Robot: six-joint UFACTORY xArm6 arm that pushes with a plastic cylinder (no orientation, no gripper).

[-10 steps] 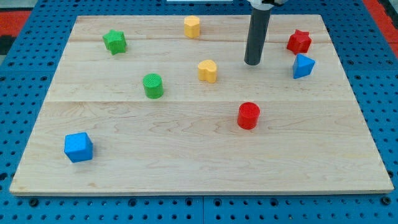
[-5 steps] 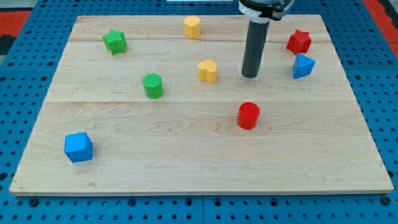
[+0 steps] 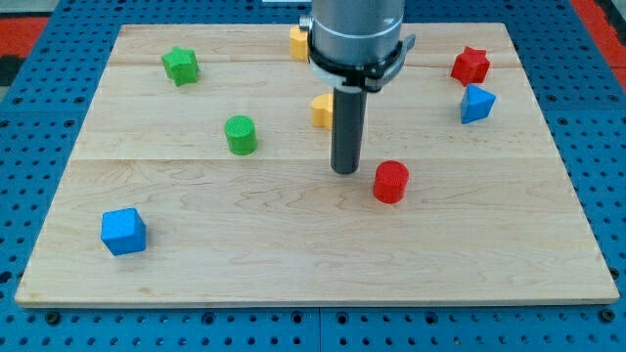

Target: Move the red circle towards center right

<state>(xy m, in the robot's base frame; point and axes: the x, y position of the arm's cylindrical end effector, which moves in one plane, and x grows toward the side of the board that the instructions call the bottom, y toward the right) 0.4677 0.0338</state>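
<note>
Tip [image 3: 345,171] just left of red circle [image 3: 391,182] | circle upright, axis vertical | no gripper shows

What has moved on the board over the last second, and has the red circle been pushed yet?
Only my tip moved: from the view's upper right, near the red star, down and leftward to just left of the red circle, not clearly touching it. The red circle has not shifted; every other block stayed put. The arm now partly hides both yellow blocks.

The board [image 3: 293,235] is pale, matt wood with visible grain. The red circle [image 3: 391,182] and green cylinder [image 3: 241,134] look like ribbed, perhaps printed, plastic. The rod above my tip [image 3: 344,172] is dark and matt.
</note>
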